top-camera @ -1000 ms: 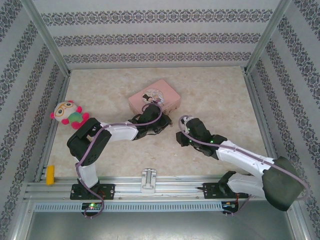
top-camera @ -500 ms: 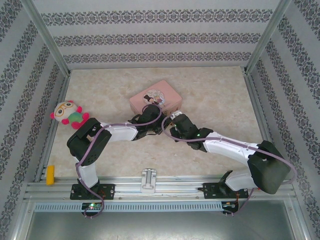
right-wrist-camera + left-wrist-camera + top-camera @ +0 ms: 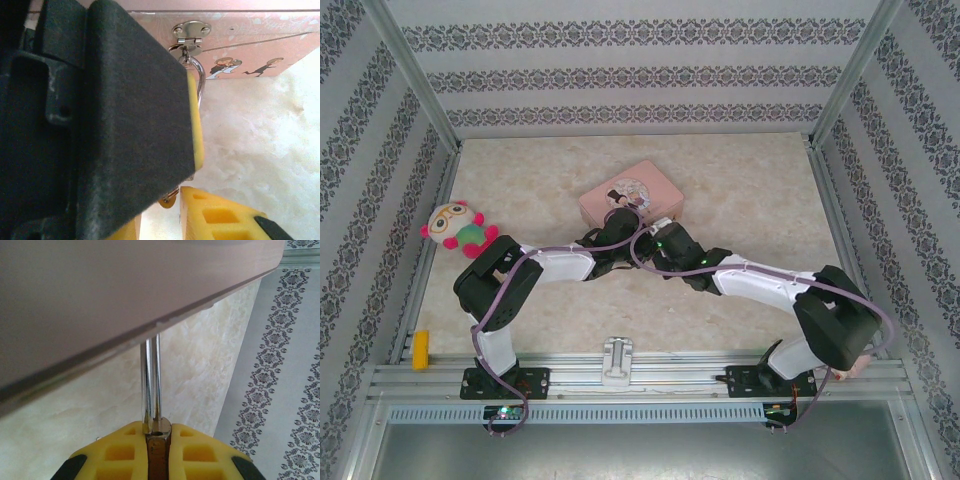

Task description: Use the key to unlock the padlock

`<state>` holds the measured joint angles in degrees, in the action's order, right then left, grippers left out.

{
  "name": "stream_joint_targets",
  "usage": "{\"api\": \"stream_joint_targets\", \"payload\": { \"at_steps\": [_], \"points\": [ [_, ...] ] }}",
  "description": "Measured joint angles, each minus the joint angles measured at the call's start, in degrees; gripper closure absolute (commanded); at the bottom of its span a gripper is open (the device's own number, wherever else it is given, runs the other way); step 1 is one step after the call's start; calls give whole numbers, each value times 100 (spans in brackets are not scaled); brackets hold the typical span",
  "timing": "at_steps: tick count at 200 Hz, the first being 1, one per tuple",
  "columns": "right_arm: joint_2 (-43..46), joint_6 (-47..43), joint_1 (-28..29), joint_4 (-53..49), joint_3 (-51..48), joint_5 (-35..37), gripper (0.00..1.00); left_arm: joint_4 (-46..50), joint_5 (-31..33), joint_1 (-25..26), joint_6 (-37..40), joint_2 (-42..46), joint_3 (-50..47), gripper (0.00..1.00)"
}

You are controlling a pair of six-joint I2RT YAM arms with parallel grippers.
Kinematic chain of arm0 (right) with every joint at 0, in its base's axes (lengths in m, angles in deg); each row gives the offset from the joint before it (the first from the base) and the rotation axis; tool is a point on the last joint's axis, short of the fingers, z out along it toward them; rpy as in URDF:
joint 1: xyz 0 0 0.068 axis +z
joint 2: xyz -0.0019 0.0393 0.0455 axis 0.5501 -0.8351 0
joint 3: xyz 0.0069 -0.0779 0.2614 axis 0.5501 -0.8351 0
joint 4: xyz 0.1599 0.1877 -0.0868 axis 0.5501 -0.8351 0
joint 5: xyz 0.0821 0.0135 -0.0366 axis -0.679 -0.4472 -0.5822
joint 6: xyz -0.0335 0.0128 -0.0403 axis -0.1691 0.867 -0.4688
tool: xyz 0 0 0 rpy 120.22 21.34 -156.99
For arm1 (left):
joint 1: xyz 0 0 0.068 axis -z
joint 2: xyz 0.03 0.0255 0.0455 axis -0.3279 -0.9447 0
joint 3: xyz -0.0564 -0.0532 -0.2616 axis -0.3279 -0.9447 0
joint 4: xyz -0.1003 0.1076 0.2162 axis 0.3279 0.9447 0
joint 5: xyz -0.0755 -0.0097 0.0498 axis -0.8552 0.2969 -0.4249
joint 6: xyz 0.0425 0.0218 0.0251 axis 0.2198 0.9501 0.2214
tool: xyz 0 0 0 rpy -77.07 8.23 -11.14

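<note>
From above, the left pincer (image 3: 620, 232) and the right pincer (image 3: 652, 240) meet nose to nose at the near long edge of the pink rectangular tin box (image 3: 638, 185). The tin lies just beyond them on the cream, marble-patterned bench (image 3: 760, 190). A round-headed pink and green plush toy (image 3: 457, 227) sits well to the left of the left pincer, and a small yellow block (image 3: 421, 350) sits at the left end of the ribbed aluminium rail (image 3: 670, 372), behind both pincers. In the left wrist view, the left pincer (image 3: 158, 440) has its yellow waffle-moulded pads pressed flat on the small brass-gold padlock (image 3: 158, 460), whose polished silver shackle (image 3: 157, 375) rises straight ahead to the tin's smooth rim. In the right wrist view, the shackle curves through the tin's shiny riveted hasp (image 3: 190, 31) just ahead, beside the left pincer's matte black finger back. The right pincer (image 3: 160, 222) stands narrowly parted with a small brassy metal tip (image 3: 168, 199) at the gap; whether it grips anything I cannot tell.
</note>
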<state>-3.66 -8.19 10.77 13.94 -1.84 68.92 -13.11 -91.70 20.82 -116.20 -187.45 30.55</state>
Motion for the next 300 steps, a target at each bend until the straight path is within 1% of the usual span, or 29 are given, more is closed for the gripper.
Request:
{"api": "stream_joint_targets", "payload": {
  "at_steps": [15, 38, 57, 71, 86, 111, 144, 171, 204, 233, 247, 255, 260, 286, 300],
  "points": [
    [-79, -11, -7, 17, 4, 26, 81, 0, -7, 0, 0, 0, 0, 100],
    [-111, -17, -50, 70, 4, 70, 85, -2, -4, -4, 2, 0, 0, 100],
    [-120, -22, -66, 109, 4, 59, 91, -4, -4, -22, 2, -2, 0, 100],
    [-122, -31, -87, 153, 4, 11, 93, -7, 0, -35, 2, -2, 0, 100],
    [-138, -28, -103, 175, 7, -55, 100, -4, 4, -35, 4, -2, 0, 100],
    [-210, 81, -245, 284, 26, -374, 100, -33, 59, -72, 22, -2, -26, 100],
    [-238, 846, -776, 706, -101, -1521, 100, -129, 151, -120, -7, -13, -44, 100],
    [-238, 1805, -1320, 1628, -566, -2813, 100, -219, 177, -136, -24, -31, -66, 92],
    [-511, 2953, -1818, 2719, -933, -4065, 100, -308, 247, -136, -20, -70, -76, 90],
    [-988, 4065, -2127, 3995, -1209, -4905, 100, -400, 358, -149, -22, -83, -118, 80],
    [-1287, 4621, -2249, 4697, -1366, -5121, 100, -481, 356, -153, -42, -83, -153, 71],
    [-1473, 4894, -2326, 5021, -1416, -5099, 100, -551, 229, -146, -72, -76, -179, 63],
    [-1617, 5066, -2398, 5217, -1436, -5088, 100, -588, 144, -131, -85, -68, -184, 59],
    [-2214, 5757, -2629, 6111, -1458, -4992, 100, -713, -216, -59, -192, -22, -240, 51],
    [-2334, 5993, -2640, 6437, -1462, -4955, 100, -713, -302, -55, -232, 0, -295, 44]
  ]
}}
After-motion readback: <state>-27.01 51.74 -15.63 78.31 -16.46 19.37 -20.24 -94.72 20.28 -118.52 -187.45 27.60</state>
